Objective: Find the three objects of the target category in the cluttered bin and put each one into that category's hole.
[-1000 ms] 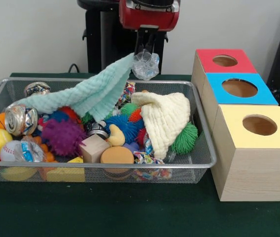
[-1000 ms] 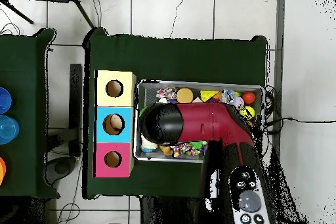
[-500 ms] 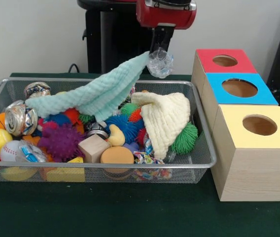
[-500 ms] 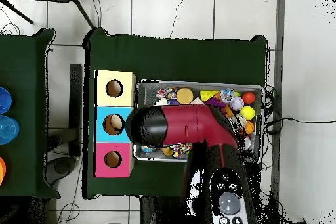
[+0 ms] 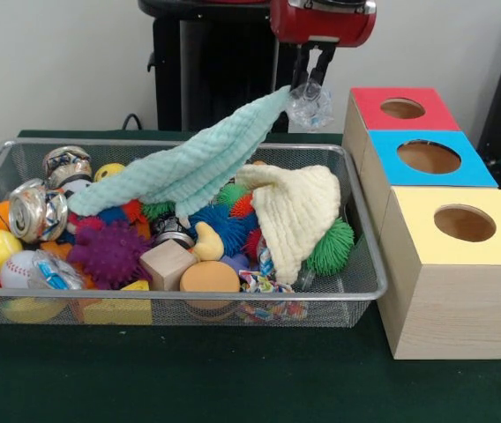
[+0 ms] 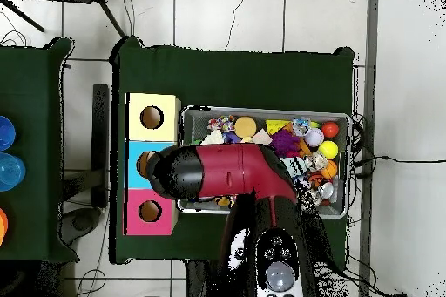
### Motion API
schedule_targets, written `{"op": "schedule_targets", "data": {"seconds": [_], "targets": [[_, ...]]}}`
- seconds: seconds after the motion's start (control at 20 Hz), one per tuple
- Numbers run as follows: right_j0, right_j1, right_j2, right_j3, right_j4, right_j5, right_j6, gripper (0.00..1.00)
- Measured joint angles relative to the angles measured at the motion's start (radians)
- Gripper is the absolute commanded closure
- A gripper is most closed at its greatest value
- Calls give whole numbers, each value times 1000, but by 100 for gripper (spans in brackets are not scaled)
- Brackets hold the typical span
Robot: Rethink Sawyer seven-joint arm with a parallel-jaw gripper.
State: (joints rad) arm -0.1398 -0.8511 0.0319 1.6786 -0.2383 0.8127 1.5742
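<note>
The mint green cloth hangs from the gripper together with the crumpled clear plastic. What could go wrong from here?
1. The mint green cloth may trail along to the red-topped box and cover its hole.
2. It may drag toys out of the wire mesh bin.
3. The crumpled clear plastic could slip from the gripper.

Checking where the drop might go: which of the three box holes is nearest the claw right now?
The hole in the blue box, in the middle of the row. The claw, holding a crumpled clear plastic piece, hangs just beside it; red lies farther back and yellow farther forward.

arm: red shell, black joint | gripper: thin black fingers
</note>
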Motion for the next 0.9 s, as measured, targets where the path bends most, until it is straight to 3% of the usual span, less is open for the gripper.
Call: {"op": "schedule_targets", "data": {"seconds": [0.9], "targets": [[57, 4, -71, 26, 41, -17, 1, 100]]}}
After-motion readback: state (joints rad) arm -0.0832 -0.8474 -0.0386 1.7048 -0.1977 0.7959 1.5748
